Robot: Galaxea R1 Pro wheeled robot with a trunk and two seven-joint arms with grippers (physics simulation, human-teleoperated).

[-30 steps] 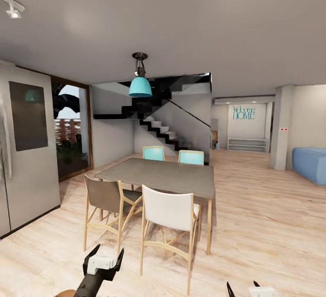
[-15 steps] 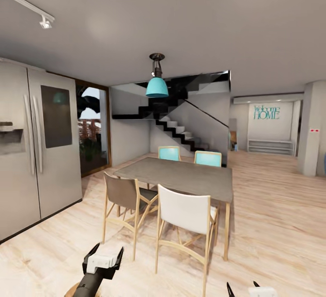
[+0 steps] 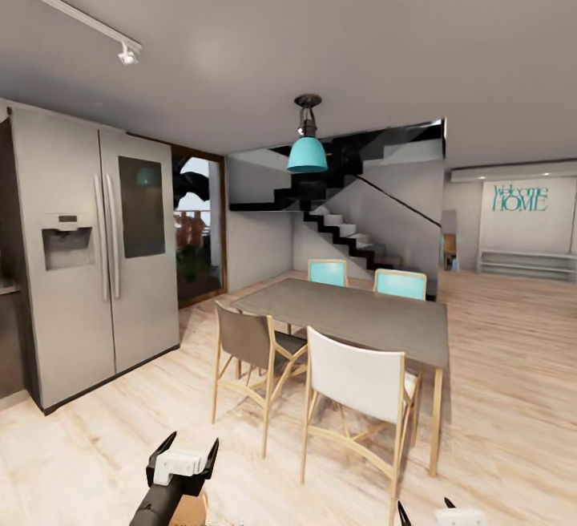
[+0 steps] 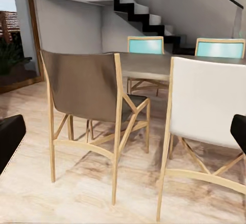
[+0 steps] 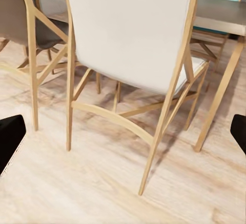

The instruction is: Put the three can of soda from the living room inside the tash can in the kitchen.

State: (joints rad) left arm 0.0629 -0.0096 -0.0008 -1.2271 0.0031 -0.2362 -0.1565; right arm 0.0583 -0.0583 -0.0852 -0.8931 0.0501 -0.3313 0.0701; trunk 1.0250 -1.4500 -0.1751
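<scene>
Open-plan room with pale wooden floor (image 3: 513, 398). At far left, a tall steel double-door fridge (image 3: 96, 253), marking the edge of the kitchen. Further back, a dark staircase (image 3: 353, 237) climbing leftwards. In the middle, a grey dining table (image 3: 361, 321), bare on top, ringed by a brown chair (image 3: 248, 341) and a white chair (image 3: 357, 382) on the near side and two turquoise chairs (image 3: 365, 277) on the far side. Above the table, a turquoise pendant lamp (image 3: 308, 155).

Judged as a travelling step, with nothing to grasp within reach. Cannot tell from here where the soda cans or the trash can stand. Next move calls for steering the base clear of the near chairs and finding the cans before any reaching.

Left pincer (image 3: 183, 462) low in the near foreground, spread wide, released, nothing between its dark fingertips (image 4: 10, 137), which frame the brown chair in the wrist view. Right pincer (image 3: 425, 514) at the near right edge, likewise spread and empty, aimed at the white chair's legs, touching nothing.
</scene>
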